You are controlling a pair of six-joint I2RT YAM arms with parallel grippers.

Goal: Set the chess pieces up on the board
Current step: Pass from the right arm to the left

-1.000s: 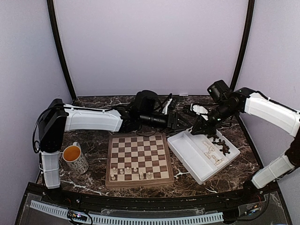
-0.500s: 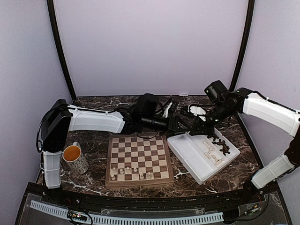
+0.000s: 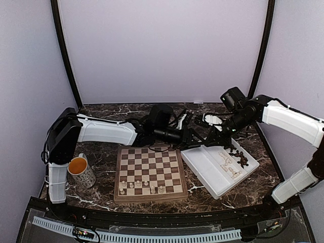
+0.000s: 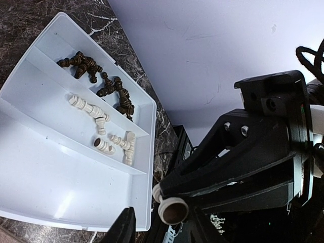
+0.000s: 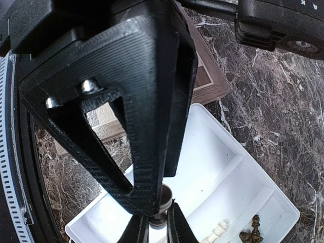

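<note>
Chess piece aloft; left end effector has moved nearer.

Soft, even light falls from above, and the pale walls behind the white tray glow without hot spots. The tray is the brightest thing; in the left wrist view a faint sheen lies on its bare floor, and its dividers cast only thin, weak shadows. The dark marble table beside the tray swallows detail. The top view is soft and grainy, its frame posts bowing far from the tray. Just beside the tray, the right gripper reads as a near-black silhouette, and the chess piece it pinches looks soft up close.
</note>
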